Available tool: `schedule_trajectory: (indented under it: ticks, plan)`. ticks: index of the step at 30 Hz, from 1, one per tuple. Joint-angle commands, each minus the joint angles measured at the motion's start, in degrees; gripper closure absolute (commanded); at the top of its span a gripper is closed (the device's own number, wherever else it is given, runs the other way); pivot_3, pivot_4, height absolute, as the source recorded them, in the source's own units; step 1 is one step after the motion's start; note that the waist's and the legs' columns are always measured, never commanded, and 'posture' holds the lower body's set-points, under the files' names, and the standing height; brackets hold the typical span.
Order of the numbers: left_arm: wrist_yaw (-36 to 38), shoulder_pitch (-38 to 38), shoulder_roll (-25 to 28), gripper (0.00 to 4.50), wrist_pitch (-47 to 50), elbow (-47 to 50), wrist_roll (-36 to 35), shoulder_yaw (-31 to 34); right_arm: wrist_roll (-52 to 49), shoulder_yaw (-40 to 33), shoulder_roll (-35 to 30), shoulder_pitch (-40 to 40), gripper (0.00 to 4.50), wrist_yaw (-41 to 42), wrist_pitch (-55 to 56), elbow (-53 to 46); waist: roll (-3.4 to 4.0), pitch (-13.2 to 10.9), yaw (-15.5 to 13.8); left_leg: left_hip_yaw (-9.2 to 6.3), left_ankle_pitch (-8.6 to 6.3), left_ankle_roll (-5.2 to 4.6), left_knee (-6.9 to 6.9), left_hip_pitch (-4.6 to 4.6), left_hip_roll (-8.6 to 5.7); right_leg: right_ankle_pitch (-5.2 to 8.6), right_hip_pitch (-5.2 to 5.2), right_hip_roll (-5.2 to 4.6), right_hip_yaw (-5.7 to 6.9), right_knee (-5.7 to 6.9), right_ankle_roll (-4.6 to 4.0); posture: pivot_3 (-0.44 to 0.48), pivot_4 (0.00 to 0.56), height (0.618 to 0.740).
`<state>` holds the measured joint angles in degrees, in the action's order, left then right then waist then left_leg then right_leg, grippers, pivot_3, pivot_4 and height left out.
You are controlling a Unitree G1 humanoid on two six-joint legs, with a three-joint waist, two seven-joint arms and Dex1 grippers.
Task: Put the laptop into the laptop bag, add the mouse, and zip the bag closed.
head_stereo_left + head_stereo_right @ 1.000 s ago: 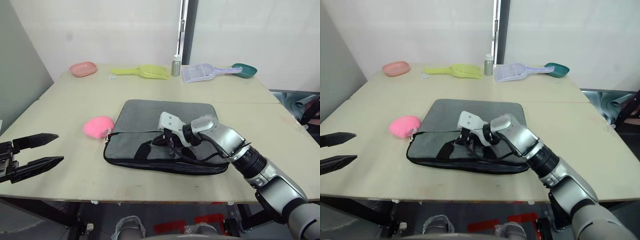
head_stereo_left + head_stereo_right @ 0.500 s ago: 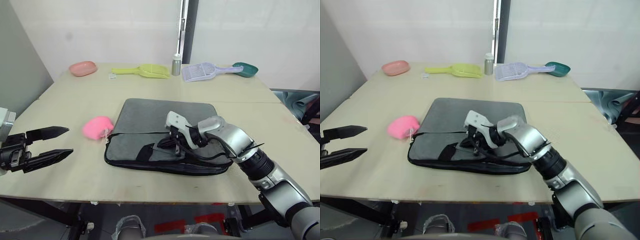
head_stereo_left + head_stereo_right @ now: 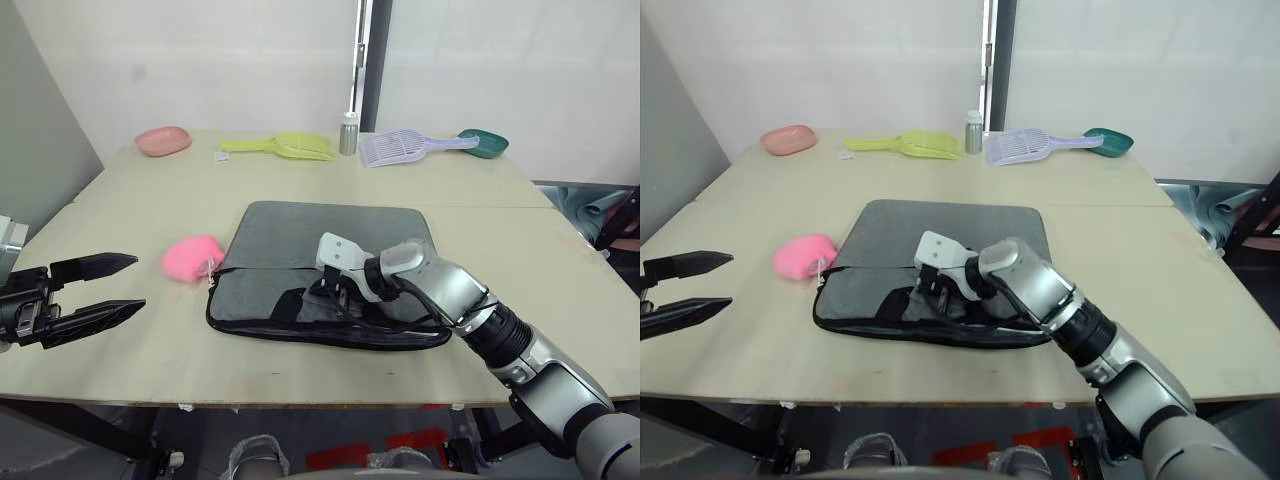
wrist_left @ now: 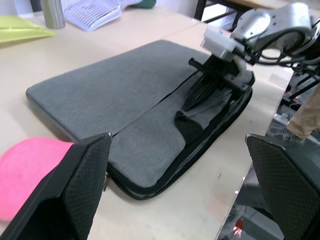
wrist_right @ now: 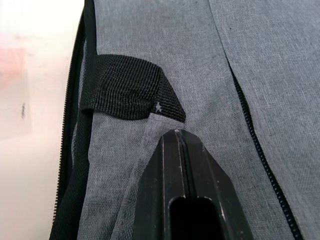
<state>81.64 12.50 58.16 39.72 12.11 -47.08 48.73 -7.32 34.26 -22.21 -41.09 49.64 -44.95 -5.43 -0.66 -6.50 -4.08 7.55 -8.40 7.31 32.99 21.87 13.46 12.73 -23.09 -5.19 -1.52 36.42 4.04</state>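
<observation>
Bag of flat grey fabric lies in the middle of the table, its black zip running round the near edge and a second zip line crossing the top face. The right gripper rests on the bag's near half, its 2 black fingers pressed together with the tips on the grey fabric just beside a short black strap handle; whether any fabric is nipped between them cannot be made out. The left gripper hangs over the table's left edge, well apart from the bag, its 2 fingers spread wide with nothing between them. A pink plush toy sits just beside the bag's left end. Along the far side of the table stand a pink dish, a yellow-green scoop, a small metal bottle, a pale slotted scoop and a dark green bowl.
</observation>
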Motion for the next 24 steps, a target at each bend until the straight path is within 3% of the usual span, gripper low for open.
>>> schedule_trajectory:
  ticks: [1,4,9,12,15,21,24]
  plan:
    - [0.0,-0.4,0.8,0.00,0.0,0.6,-1.5,2.0,0.0,2.3,1.0,1.2,4.47,1.2,-3.2,1.7,0.03,0.0,0.4,-0.01,0.00,0.00,0.00,0.00,0.00,0.00,-0.02,0.00,0.00,0.06,0.00,0.000,0.150,0.740]
    - [-0.6,0.1,0.8,0.00,0.5,0.4,-1.3,2.0,0.6,3.1,0.9,1.2,4.47,2.1,-3.0,2.0,0.05,0.0,0.6,-0.05,0.00,0.01,-0.05,0.01,0.00,0.00,-0.09,0.03,0.00,0.13,0.00,0.000,0.150,0.740]
    - [-7.8,-1.7,1.6,0.00,3.1,-4.0,1.8,-0.8,1.4,4.1,0.8,1.0,4.47,3.5,-2.2,2.9,0.05,0.0,1.0,-0.03,0.00,0.04,-0.06,0.08,0.01,0.03,-0.09,0.06,0.00,-0.04,-0.01,0.000,0.150,0.740]
    - [-16.1,-10.7,3.0,0.00,2.7,-12.0,6.9,-8.6,1.9,3.7,0.9,0.2,4.47,4.2,-1.5,4.3,0.06,0.0,0.8,-0.08,0.00,0.05,-0.10,0.08,0.02,0.03,-0.06,0.09,0.04,-0.10,-0.01,0.000,0.150,0.740]
    - [-21.5,-24.8,2.9,0.00,2.3,-23.8,13.0,-19.7,2.3,3.4,1.1,-0.4,4.47,5.0,-1.1,5.1,0.06,0.1,0.4,-0.10,0.01,0.06,-0.09,0.01,0.01,0.02,-0.03,0.08,0.03,0.00,0.00,0.000,0.150,0.740]
    - [-24.0,-45.2,-2.5,0.00,-0.5,-41.7,20.4,-32.4,2.4,3.1,1.3,-0.3,4.47,5.4,-1.3,5.1,-0.14,0.2,0.3,-0.17,0.10,0.22,-0.04,0.04,-0.03,0.01,-0.05,0.08,0.03,0.10,-0.02,0.000,0.150,0.740]
    - [-23.5,-51.9,-5.6,0.00,-3.8,-51.5,24.8,-37.0,2.4,2.8,1.3,0.0,4.47,5.2,-1.7,4.7,-0.36,0.3,0.6,-0.18,0.14,0.29,-0.05,0.06,-0.03,0.01,-0.04,0.09,0.05,0.06,-0.04,0.000,0.150,0.740]
